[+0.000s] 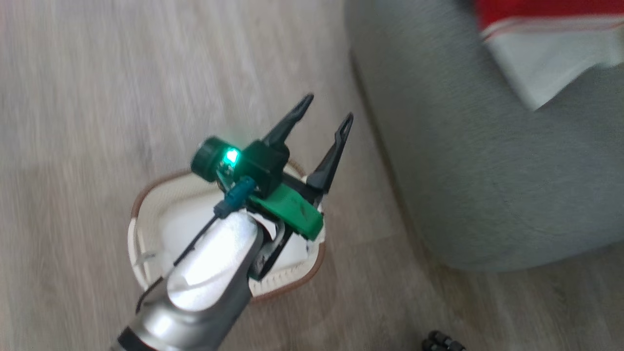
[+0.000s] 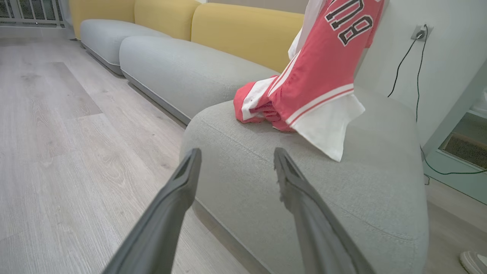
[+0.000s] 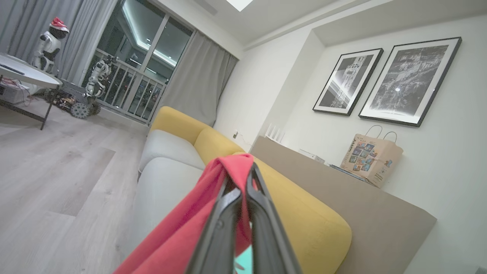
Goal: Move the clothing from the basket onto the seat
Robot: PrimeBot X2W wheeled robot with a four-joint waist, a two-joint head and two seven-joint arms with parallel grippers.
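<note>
My left gripper hovers open over the basket, a small cream oval with a brown rim on the floor. Its white bottom shows bare where my arm does not cover it. To the right lies the seat, a big grey cushion. Red and white clothing reaches onto it at the top right. In the left wrist view the open left gripper points at the seat. The clothing hangs from above, its lower end resting on the cushion. My right gripper is shut on the red clothing, held high.
Pale wooden floor surrounds the basket. More grey cushions with yellow backs run along the wall. A black cable hangs from a socket. A paper bag stands on the ledge, and a round table is far left.
</note>
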